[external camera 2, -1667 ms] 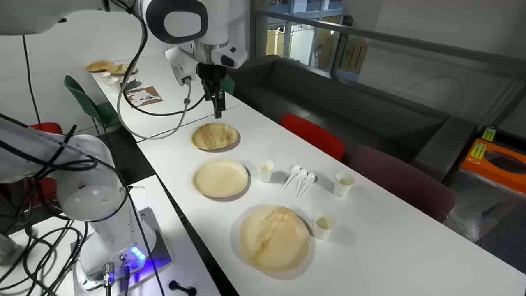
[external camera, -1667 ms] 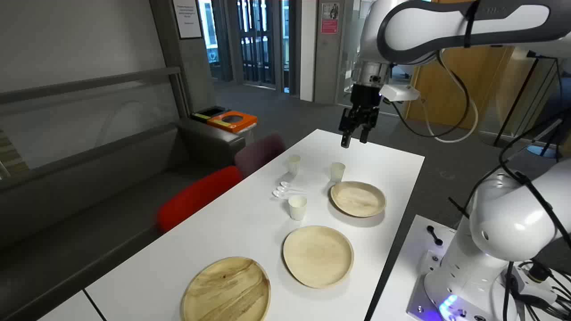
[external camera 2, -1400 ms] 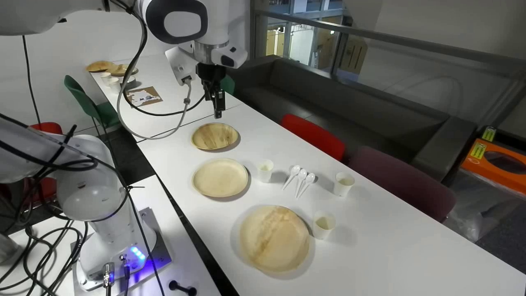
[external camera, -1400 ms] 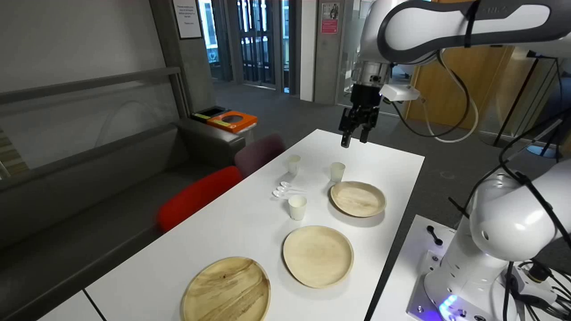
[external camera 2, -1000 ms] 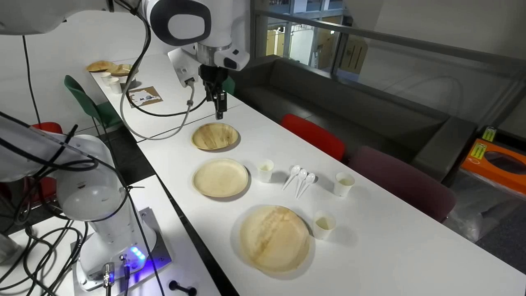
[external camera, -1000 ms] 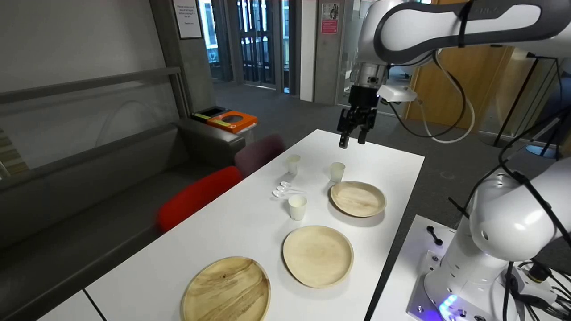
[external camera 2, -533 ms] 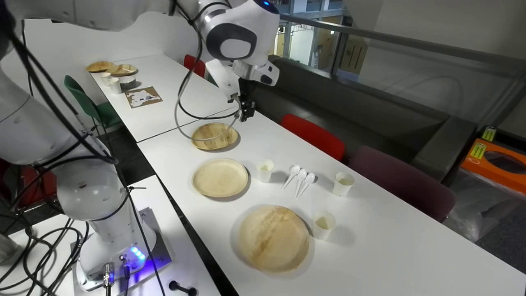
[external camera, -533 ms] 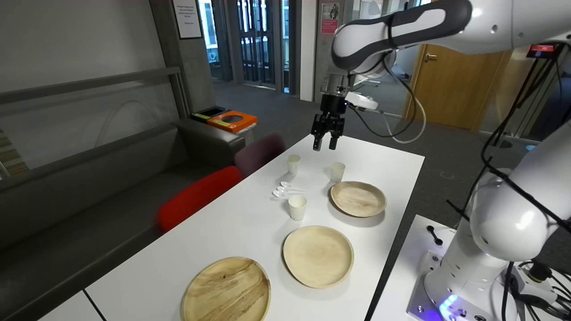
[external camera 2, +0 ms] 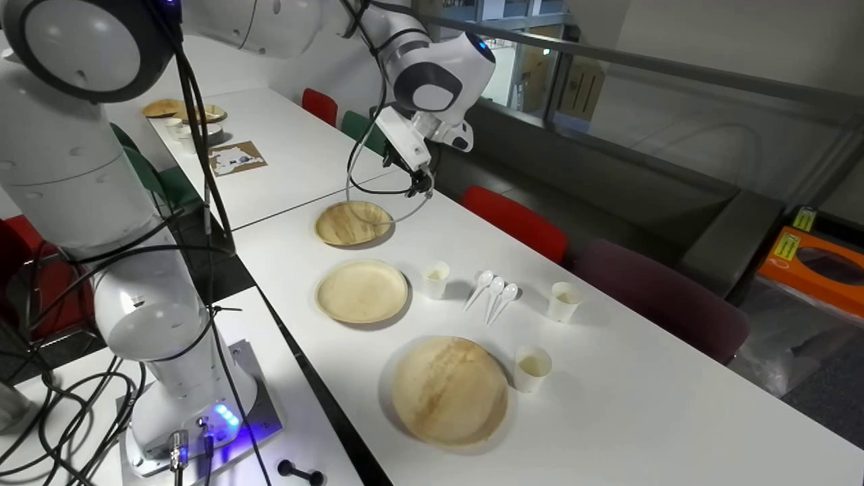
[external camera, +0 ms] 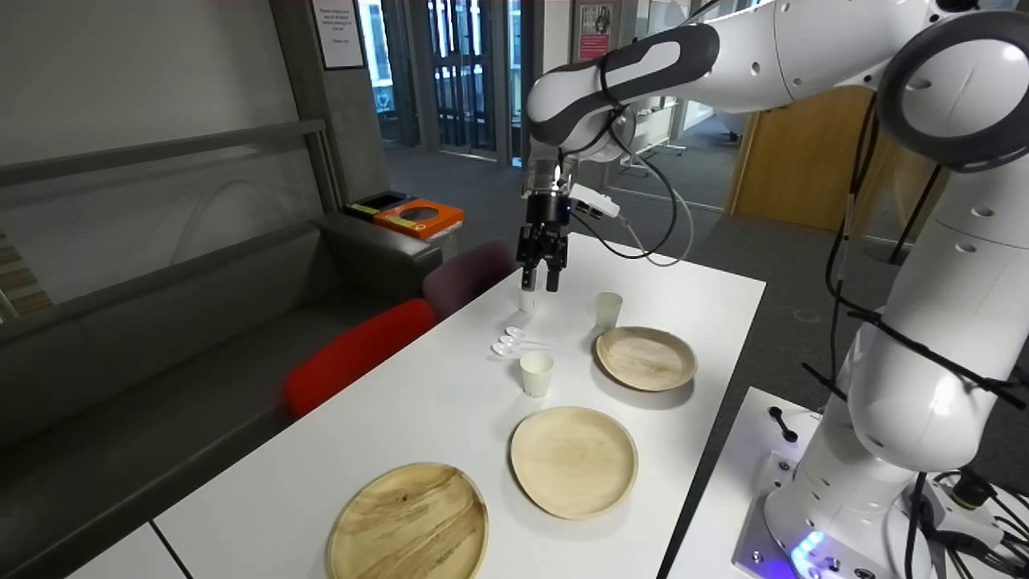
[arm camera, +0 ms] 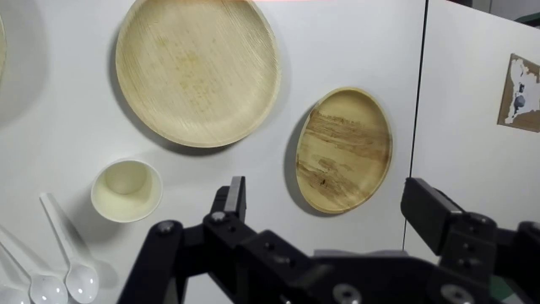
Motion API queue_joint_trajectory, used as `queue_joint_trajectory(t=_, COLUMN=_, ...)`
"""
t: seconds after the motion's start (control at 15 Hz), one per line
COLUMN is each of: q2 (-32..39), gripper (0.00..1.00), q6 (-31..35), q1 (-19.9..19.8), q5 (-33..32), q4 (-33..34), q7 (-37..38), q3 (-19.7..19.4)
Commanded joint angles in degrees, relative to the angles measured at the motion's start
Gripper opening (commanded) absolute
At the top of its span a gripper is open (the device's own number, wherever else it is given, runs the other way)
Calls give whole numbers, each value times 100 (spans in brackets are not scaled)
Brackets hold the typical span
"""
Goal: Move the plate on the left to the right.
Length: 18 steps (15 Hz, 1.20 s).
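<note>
The plate (external camera: 408,527) is round, flat and golden-brown with dark streaky grain. It lies flat on the white table, near the seam, and shows in both exterior views (external camera 2: 354,223). In the wrist view the whole plate (arm camera: 344,147) shows at right of middle, beyond the fingertips. My gripper (external camera: 540,283) is in the air above the table, apart from every plate. In an exterior view its fingers (external camera 2: 419,185) are partly hidden by the wrist and cables. In the wrist view its two fingers (arm camera: 325,182) stand wide apart with nothing between them.
A paler smooth plate (external camera: 573,462) lies beside the plate, and another wooden dish (external camera 2: 450,393) lies farther along. Paper cups (external camera: 536,375) (external camera: 608,310) and white spoons (external camera 2: 495,291) lie near them. A red chair (external camera 2: 516,219) stands at the table edge.
The arm has swung outward from its base. The gripper has moved left and slightly down in one exterior picture, right in another. It stays open. The plates, cups and spoons have not moved.
</note>
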Motion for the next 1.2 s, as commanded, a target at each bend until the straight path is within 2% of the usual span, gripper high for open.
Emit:
queue_joint_trajectory(t=0.0, q2=18, gripper=100, q6=-15, q1=-121, q5=-1, q4=33, q7=0, q3=123)
queue_joint_trajectory(t=0.27, q2=8, gripper=100, q6=-26, q1=-124, q5=-1, q4=61, q7=-1, q3=120)
queue_joint_trajectory(t=0.33, q2=-180, gripper=100, q6=146, q1=-97, q5=-169, q4=-81, q7=-138, q3=157)
queue_joint_trajectory(t=0.47, q2=-116, gripper=100, q6=250, q1=-32, q5=-420, q4=-92, q7=-233, q3=256)
queue_joint_trajectory(t=0.73, q2=686, gripper=100, q6=923, q1=98, q5=-435, q4=-11, q7=-76, q3=573)
queue_joint_trajectory(t=0.93, q2=1609, gripper=100, q6=1594, q1=224, q5=-365, q4=153, q7=-17, q3=890)
queue_joint_trajectory(t=1.13, q2=2553, gripper=100, q6=1930, q1=288, q5=-378, q4=520, q7=-72, q3=1205)
